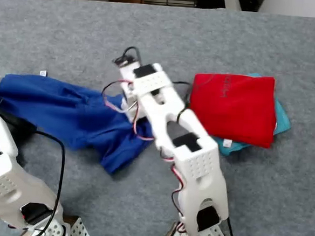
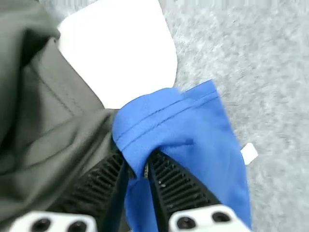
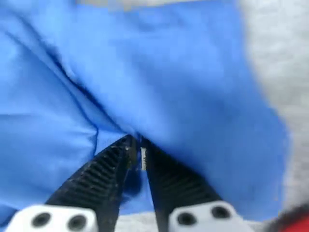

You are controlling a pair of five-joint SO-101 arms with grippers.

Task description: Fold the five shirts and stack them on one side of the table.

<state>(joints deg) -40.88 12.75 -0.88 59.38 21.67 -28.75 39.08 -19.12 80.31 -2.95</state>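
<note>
The left jaws are clamped on a bunched hem of the blue shirt [image 2: 193,145], the fold pinched tight between the ribbed black pads [image 2: 169,179]. Just beside that grip lie a dark olive cloth [image 2: 38,121] and a white piece [image 2: 120,48]; I cannot tell whether the white piece is cloth or paper. A small white tag [image 2: 248,153] sticks out from the shirt's edge over the grey counter [image 2: 270,58].

The right jaws are closed on a pinch of the same blue fabric [image 3: 145,72], which spreads wide around them.

From above, the blue shirt [image 1: 66,111] lies rumpled and stretched across the left half of the counter [image 1: 260,44]. The left arm [image 1: 2,177] holds it at the far left edge, and the right arm [image 1: 173,130] holds it near the middle. To the right, apart from the blue shirt, a folded red shirt [image 1: 234,107] sits on top of a folded teal shirt [image 1: 281,124].
</note>
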